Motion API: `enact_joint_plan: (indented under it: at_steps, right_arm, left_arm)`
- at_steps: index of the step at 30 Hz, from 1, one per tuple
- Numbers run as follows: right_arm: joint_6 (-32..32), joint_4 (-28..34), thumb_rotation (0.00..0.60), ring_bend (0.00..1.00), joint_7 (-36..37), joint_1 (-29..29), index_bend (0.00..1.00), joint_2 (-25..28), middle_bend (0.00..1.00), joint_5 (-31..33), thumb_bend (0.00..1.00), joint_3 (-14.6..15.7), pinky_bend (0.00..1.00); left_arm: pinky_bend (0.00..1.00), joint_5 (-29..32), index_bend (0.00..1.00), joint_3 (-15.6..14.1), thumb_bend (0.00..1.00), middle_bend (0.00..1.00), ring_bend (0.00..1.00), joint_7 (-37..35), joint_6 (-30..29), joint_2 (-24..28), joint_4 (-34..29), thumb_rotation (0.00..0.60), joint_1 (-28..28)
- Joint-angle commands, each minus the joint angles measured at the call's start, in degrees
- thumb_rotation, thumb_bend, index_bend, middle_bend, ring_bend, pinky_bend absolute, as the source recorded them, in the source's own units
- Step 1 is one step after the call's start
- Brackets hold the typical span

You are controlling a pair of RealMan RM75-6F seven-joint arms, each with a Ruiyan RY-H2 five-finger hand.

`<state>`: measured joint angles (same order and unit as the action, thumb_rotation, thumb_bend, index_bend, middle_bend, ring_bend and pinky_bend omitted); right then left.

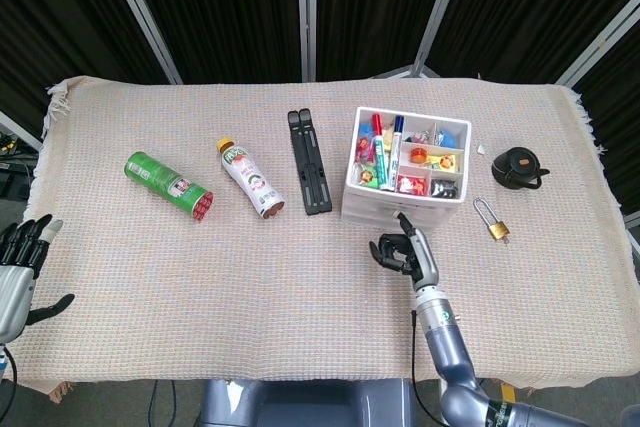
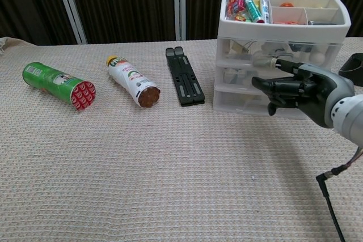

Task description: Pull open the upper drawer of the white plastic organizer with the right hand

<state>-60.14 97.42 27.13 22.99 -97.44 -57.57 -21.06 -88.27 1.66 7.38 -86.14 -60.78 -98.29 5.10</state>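
Note:
The white plastic organizer point(image 1: 352, 175) stands right of centre, its top tray full of markers and small items; in the chest view the organizer point(image 2: 283, 29) shows its clear drawers stacked below. My right hand point(image 1: 405, 251) is just in front of it. In the chest view this right hand point(image 2: 303, 92) has its fingers curled, and one pale fingertip point(image 2: 278, 62) hooks the front of the upper drawer point(image 2: 244, 52). How far that drawer stands out I cannot tell. My left hand point(image 1: 15, 272) hovers at the table's left front edge with its fingers apart, holding nothing.
A green can point(image 1: 168, 185), a white bottle point(image 1: 250, 179) and a black folded stand point(image 1: 310, 175) lie left of the organizer. A brass padlock point(image 1: 491, 222) and a black round object point(image 1: 518, 167) lie to its right.

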Motion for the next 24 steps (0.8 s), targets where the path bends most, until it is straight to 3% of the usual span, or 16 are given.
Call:
enact_joint_plan:
  at_steps: [1,12,24]
  right_arm:
    - [-0.11,0.87,0.6,0.85,0.27,-0.55,0.27,0.38,0.79,-0.55,0.32,0.72,0.68]
    - [-0.08,2.84,0.6,0.85,0.91,-2.18,0.26,1.45,0.79,-3.48,0.32,3.84,0.68]
    - [-4.07,4.22,0.6,0.84,0.98,-5.01,0.13,2.29,0.77,-7.33,0.29,6.29,0.68]
  left_arm:
    - [0.0,0.01,0.0,-0.01,0.02,0.0,0.0,0.1,0.06,-0.02,-0.02,0.6,0.03]
    - [0.0,-0.08,0.0,-0.11,0.02,0.0,0.0,0.64,0.11,-0.07,-0.27,0.6,0.04]
    - [0.0,-0.29,0.0,-0.15,0.02,0.0,0.0,1.02,0.01,-0.24,-0.29,0.6,0.07]
